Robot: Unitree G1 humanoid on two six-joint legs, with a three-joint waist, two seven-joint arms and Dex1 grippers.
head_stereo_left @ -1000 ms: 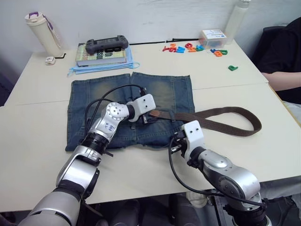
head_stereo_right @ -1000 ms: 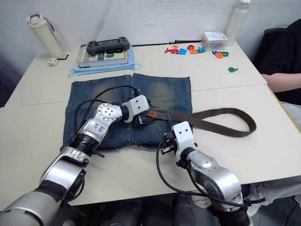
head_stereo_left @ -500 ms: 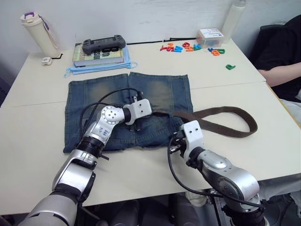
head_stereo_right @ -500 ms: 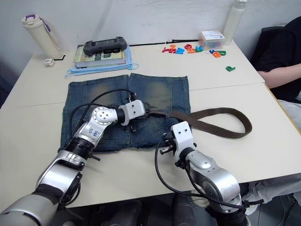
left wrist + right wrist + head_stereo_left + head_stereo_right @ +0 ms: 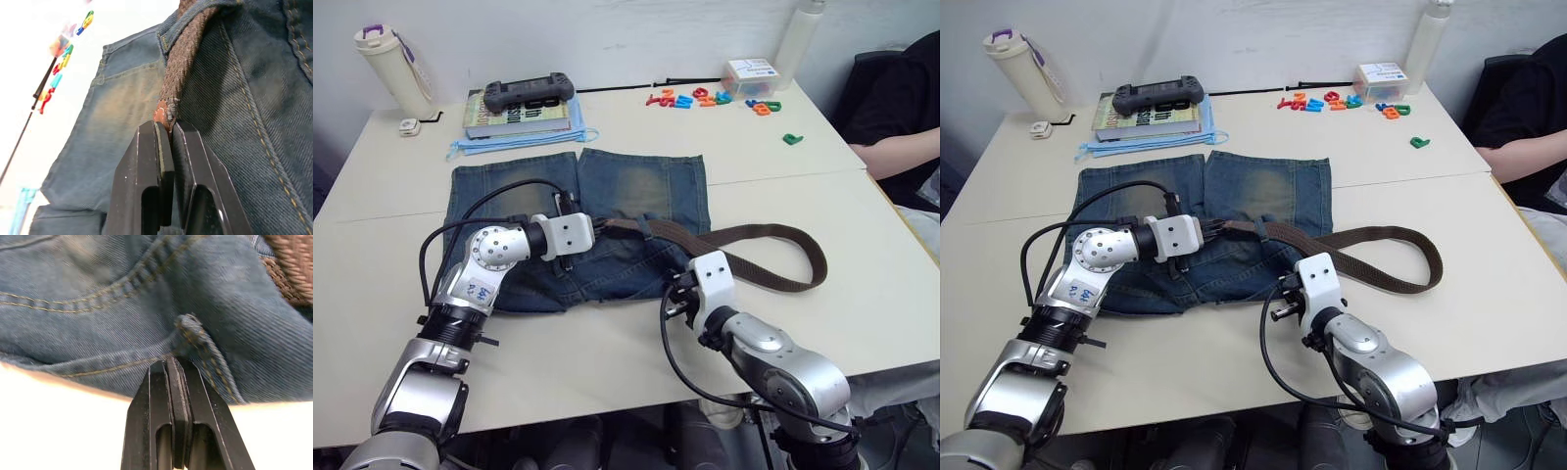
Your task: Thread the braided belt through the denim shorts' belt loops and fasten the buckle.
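The left hand is clamped on the tan tip of the belt, the two fingers pinching the leather just where the weave begins, and it is held low over the shorts near their middle. The belt is seen to pass under a loop beside that hand and to lie across the waistband, then to run off the cloth toward the right edge of the worktop, where it doubles back in a long bend; the buckle cannot be made out. The right hand has its fingers pressed together on a thin pinch of the denim, and it is set at the waistband edge nearest the robot, beside a small stitched fold; whether that fold is another loop cannot be told. The step in hand is judged to be the drawing of the tip along the waistband toward the next loop. It would be done well if the pull were kept flat and in line with the waistband, so that the cloth is not bunched or dragged, and if the shorts were pinned by the right hand while slack is fed from the bend. The tip is held narrowly, so a slow, steady pull is advised lest it slip.
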